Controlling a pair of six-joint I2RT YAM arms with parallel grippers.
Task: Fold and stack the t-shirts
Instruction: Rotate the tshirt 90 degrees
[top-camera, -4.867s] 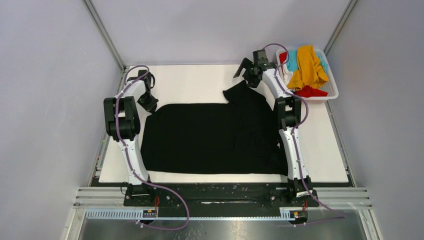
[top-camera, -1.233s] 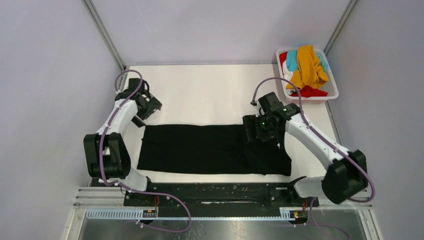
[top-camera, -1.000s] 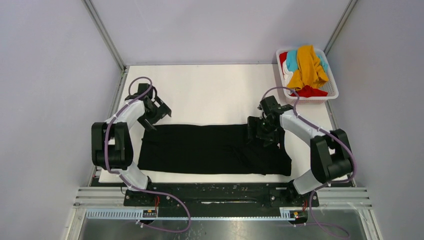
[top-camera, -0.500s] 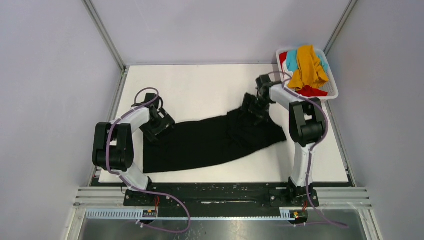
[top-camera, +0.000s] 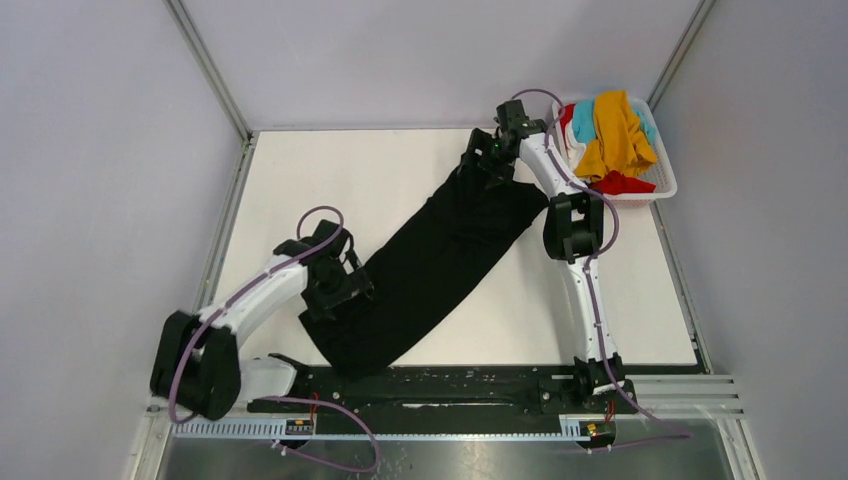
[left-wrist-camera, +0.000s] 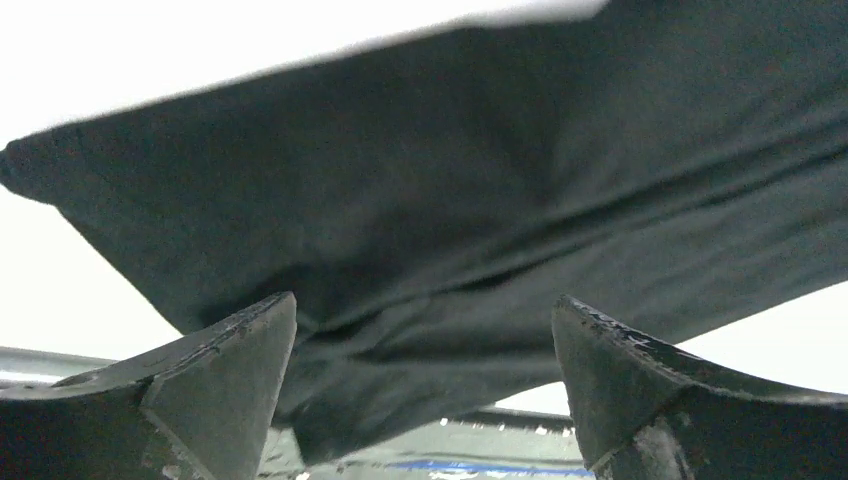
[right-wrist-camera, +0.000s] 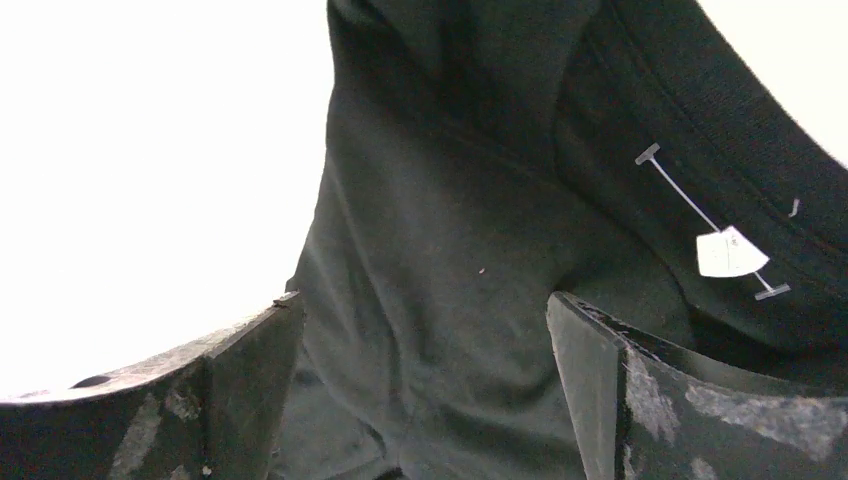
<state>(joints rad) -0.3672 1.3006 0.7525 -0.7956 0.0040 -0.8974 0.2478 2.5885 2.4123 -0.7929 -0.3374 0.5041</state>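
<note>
Plainly, the black t-shirt (top-camera: 440, 255) lay folded in a long strip, diagonal across the bench (top-camera: 330, 170). The left fingers (left-wrist-camera: 220, 370) stood wide over its near end, the right fingers (right-wrist-camera: 230, 380) wide over its collar end beside the basket (top-camera: 668, 186).

1. The place reads as a robotics lab test cell, not a home or a shop: plain grey panels (top-camera: 100, 150) close it in on three sides, joined by bare metal posts (top-camera: 208, 70)
2. Two white-and-black robot arms, the left arm (top-camera: 250, 300) and the right arm (top-camera: 585, 290), are bolted to a black base plate (top-camera: 440, 392) on an aluminium rail (top-camera: 700, 390), with purple cables (top-camera: 322, 209) looping loose
3. The worktop (top-camera: 330, 170) is a flat white board that fills the cell, with a white slotted plastic basket (top-camera: 663, 178) at its far right corner
</note>
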